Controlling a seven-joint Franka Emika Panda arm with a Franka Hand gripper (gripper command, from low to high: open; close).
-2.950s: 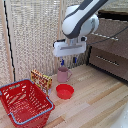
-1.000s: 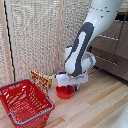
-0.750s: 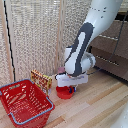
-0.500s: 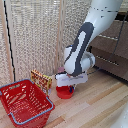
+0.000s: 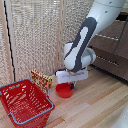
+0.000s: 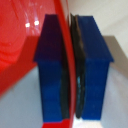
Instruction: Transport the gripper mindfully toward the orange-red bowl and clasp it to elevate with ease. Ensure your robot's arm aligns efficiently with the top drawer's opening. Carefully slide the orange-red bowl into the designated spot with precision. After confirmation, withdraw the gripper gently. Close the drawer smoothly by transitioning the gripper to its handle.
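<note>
Small round orange-red bowl [image 5: 64, 90] of glossy plastic on a pale wooden plank floor [image 5: 105, 102], just beside a red slotted plastic basket [image 5: 24, 102] with a grey-blue rim. Glossy white robot's arm [image 5: 82, 42] bent steeply down over the bowl, white blocky gripper [image 5: 71, 83] at its rim. Up close, two blue block fingers [image 6: 51, 65] pinched narrow on the thin red rim [image 6: 73, 75], one either side.
</note>
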